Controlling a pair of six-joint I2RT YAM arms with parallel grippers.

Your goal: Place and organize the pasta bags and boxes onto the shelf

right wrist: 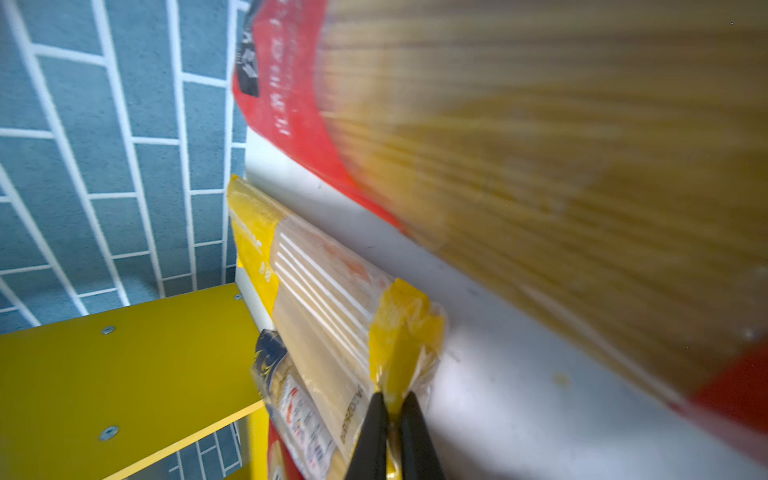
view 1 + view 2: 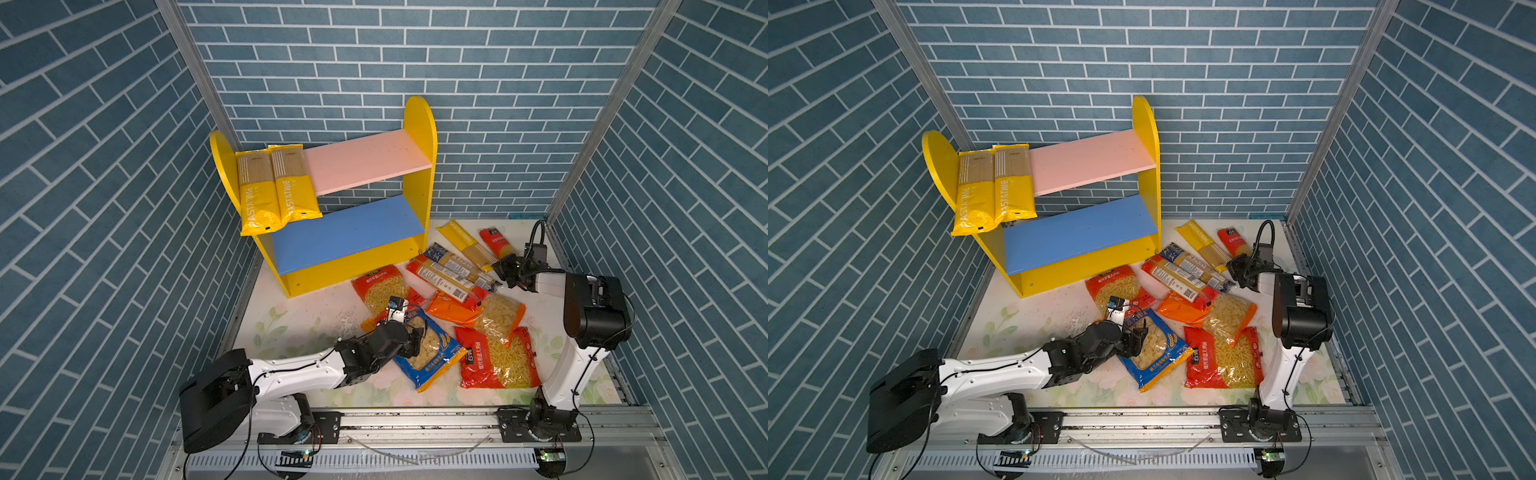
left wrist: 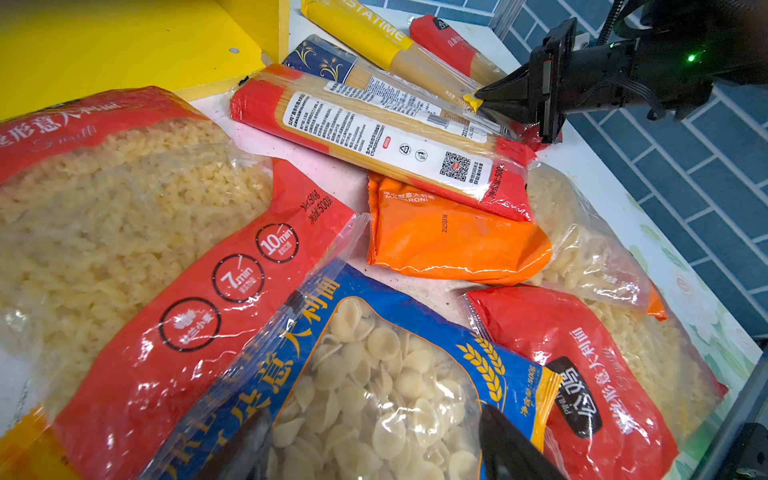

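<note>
1. Shelf point(image 2: 419, 137): two yellow spaghetti packs point(image 2: 274, 187) lie side by side on the left end of the pink upper board point(image 2: 365, 162), overhanging its front edge.
2. Right gripper point(image 1: 392, 401) is pinched tight on the end flap of a third yellow spaghetti pack point(image 1: 324, 299), which lies on the table point(image 2: 316, 316) to the right of the shelf.
3. Left gripper point(image 2: 413, 338) hangs wide-jawed over the blue shell-pasta bag point(image 2: 432, 353).

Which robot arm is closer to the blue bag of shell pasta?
Left. The left gripper sits open right over the blue bag; the right gripper is away by the back wall, pinching the end of a yellow spaghetti pack.
</note>
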